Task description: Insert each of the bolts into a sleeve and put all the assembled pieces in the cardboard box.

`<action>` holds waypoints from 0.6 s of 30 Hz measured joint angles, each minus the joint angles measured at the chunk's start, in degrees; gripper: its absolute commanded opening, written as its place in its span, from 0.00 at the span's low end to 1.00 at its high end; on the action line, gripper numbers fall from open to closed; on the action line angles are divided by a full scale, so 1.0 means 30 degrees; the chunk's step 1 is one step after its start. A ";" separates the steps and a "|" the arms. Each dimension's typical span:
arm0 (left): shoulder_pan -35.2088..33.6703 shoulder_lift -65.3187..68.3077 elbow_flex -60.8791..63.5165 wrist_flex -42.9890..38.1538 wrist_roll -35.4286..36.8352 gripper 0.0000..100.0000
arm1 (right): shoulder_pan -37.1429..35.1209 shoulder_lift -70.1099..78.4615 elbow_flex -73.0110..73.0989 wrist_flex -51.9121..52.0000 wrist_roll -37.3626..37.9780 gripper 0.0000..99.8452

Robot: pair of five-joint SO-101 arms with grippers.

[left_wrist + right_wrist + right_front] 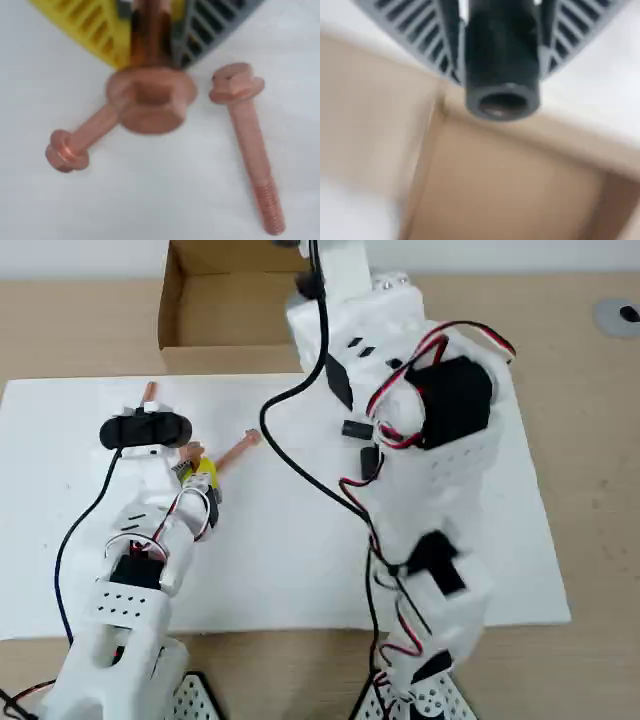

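Your left gripper clamps a copper bolt by its shank, head outward, above the white sheet, while the black sleeve pinched in your right gripper sits toward one o'clock, over the cardboard box.

surface: light wood, bare at the right and along the near edge
cover: white sheet across the middle
far right: grey round disc set in the wood
far edge: pale strip beyond the surface
light: even, soft shadows
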 measured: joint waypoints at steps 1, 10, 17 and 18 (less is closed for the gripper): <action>0.0000 0.0000 0.0000 0.0000 -0.0059 0.01 | 0.0029 -0.1026 0.2051 0.0000 -0.0381 0.01; 0.0000 0.0000 0.0000 0.0000 -0.0059 0.01 | 0.0029 -0.9934 2.2711 -0.1495 -0.3136 0.01; -0.0410 -0.0147 0.0000 -0.0703 0.1055 0.01 | -0.1172 -1.5707 3.3172 -0.9700 -0.2227 0.01; -0.0791 -0.0381 0.0000 -0.0821 0.1436 0.01 | -0.1231 -1.6674 3.4667 -1.1194 -0.1700 0.01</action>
